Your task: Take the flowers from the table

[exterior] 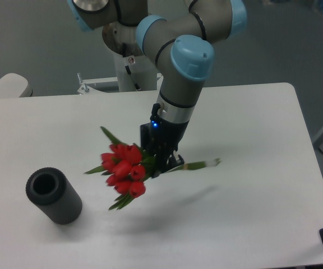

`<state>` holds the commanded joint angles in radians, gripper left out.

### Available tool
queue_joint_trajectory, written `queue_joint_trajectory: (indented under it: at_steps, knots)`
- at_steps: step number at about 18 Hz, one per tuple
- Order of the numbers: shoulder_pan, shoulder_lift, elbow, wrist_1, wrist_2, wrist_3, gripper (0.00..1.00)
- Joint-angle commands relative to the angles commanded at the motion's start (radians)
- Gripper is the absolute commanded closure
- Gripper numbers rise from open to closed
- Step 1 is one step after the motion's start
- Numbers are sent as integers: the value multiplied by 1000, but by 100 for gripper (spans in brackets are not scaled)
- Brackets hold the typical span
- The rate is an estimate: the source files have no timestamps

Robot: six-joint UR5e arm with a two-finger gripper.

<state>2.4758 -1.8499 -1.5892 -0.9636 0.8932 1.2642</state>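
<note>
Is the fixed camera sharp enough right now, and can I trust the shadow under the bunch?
Fixed camera: the flowers and the tool gripping them look slightly motion-blurred, and the stem tips are smeared. The dark grey cylinder is sharp. A soft, diffuse shadow lies on the table below and right of the bunch, separated from it. No glare.

Single fixed camera, high oblique view across the tabletop [251, 213] toward the arm's base [132, 42].

The one view looks down from the side opposite the base, at moderate distance. The tabletop fills most of the frame; its near edge and left end are cut off, while the far right rounded corner shows. The arm's upper links leave the frame at the top. Grey floor appears beyond the far edge. There is no second view to compare.
</note>
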Motion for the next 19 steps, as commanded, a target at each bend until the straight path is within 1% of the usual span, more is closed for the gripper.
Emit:
queue_joint_trajectory:
  at_steps: [2, 4, 7, 9, 11, 14, 17, 19]
  knots:
    - [14, -6, 0, 14, -80, -28, 67]
    - [20, -6, 0, 14, -123, -54, 67]
    - [20, -6, 3, 16, -148, -86, 67]
    - [20, -12, 12, 16, -149, -86, 67]
    - [22, -12, 5, 17, -151, -86, 67]
    - [22, -12, 12, 17, -152, -104, 67]
    - [32, -14, 23, 16, -171, -109, 67]
    - [54, -15, 21, 19, -191, -100, 67]
